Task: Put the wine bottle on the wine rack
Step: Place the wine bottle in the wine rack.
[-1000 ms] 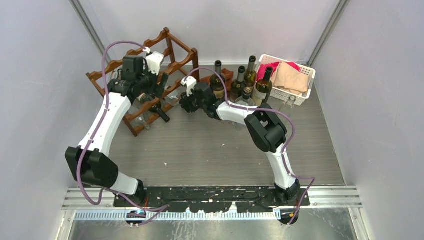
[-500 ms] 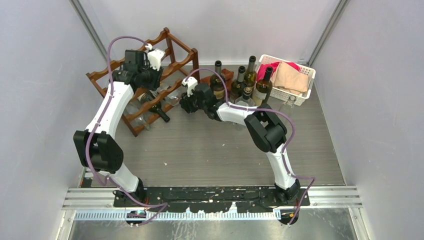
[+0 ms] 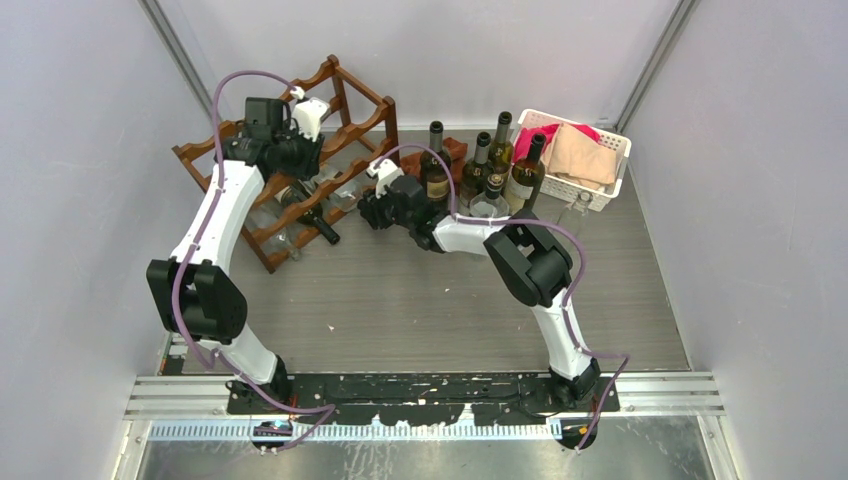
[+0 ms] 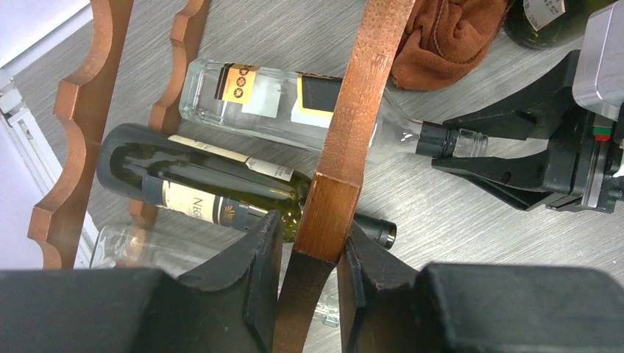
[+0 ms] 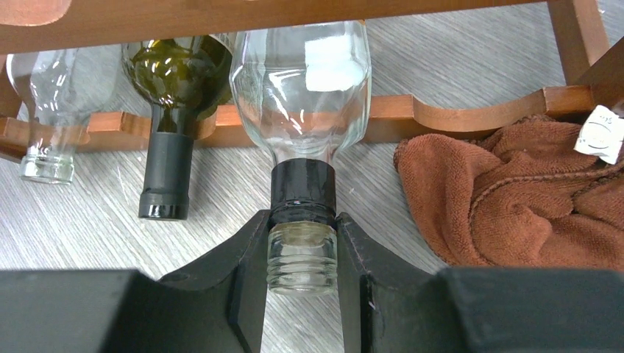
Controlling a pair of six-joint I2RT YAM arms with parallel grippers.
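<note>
Now my right tool clamps the clear wine bottle at its neck. My left tool pinches a wine rack upright

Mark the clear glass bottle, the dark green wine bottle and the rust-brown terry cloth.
Clear glass bottle [image 5: 298,95]: right wrist view, on its shoulder.
Dark green wine bottle [image 4: 147,160]: left wrist view, on its lower body.
Rust-brown terry cloth [image 5: 515,198]: right wrist view, on its folded middle.
</note>
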